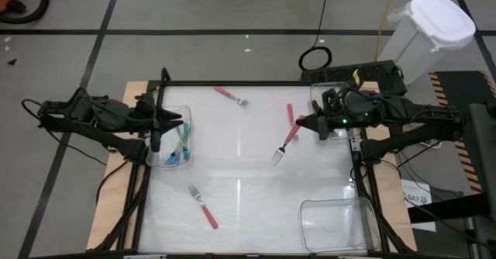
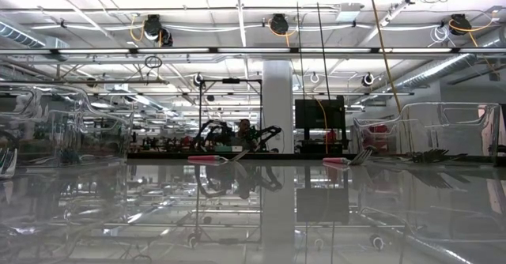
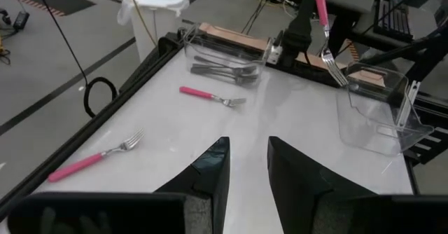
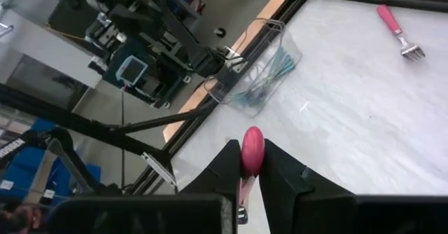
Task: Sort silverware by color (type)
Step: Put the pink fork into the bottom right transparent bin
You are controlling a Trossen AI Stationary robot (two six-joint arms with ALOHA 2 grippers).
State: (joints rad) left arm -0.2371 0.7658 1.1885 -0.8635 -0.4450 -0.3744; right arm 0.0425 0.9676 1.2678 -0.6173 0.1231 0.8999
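Observation:
My right gripper [image 1: 304, 124] is shut on a pink-handled fork [image 1: 284, 143], held over the table's right half. Two more pink forks lie flat on the table, one near the far edge [image 1: 230, 95] and one toward the near left [image 1: 203, 206]. A third lies [image 1: 290, 112] beside the held one. Teal-handled forks [image 4: 269, 76] lie in a clear bin [image 1: 172, 160] at the left edge. Black forks [image 3: 224, 69] lie in a clear bin at the far right. My left gripper [image 3: 248, 171] hovers open over the teal bin with nothing between its fingers. My right gripper pinches the pink fork's handle near its free end [image 4: 252, 150] between its two fingers, the rounded tip showing just past them. The fingers come from the table's right, slanting slightly down. The fork hangs tilted below them, tines [image 3: 334, 69] down, clear of the table.
An empty clear bin [image 1: 337, 224] stands at the near right corner. A black frame [image 1: 232, 84] runs round the table's edges. A white lidded can [image 1: 430, 26] stands on the floor beyond the far right corner. The table's middle is bare white surface [image 1: 240, 174].

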